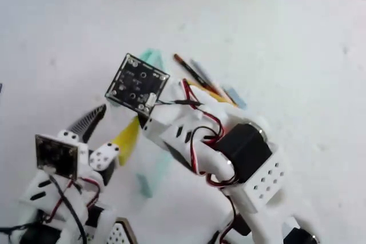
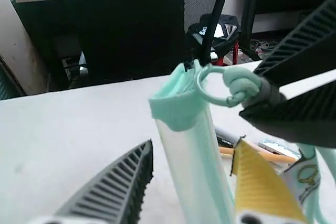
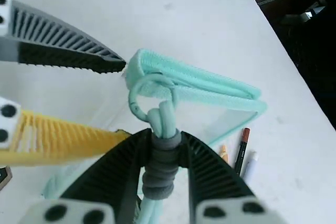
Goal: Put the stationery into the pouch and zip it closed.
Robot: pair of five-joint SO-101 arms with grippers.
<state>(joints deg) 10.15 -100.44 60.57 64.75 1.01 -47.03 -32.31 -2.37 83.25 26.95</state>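
Little of the task looks finished. The pencils [image 1: 197, 78] and the other stationery beside them seem to lie on the table [image 1: 297, 50] just past the pouch [image 3: 199, 85], not inside it, though the pouch's clear wall makes that hard to settle. So the filling is probably all still to do, and the zipping after it. The right gripper [image 3: 163, 139] has its black jaws clamped on the wrapped cord of the zip pull [image 3: 164, 118], whose ring sits at the teal end of the pouch. I cannot tell how far the zip itself stands open. The left gripper [image 2: 192, 149] is spread wide, its black finger on one side of the pouch and its yellow finger on the other. The fingers sit close against the walls, but whether they press them is unclear. Room is tight exactly where the work is, with both grippers crowding the same end of the pouch and the right arm lying over its middle. Elsewhere there is plenty: bare table runs wide towards the far edge (a black chair [image 2: 131, 30] stands beyond it), and the stationery lies well apart from any edge
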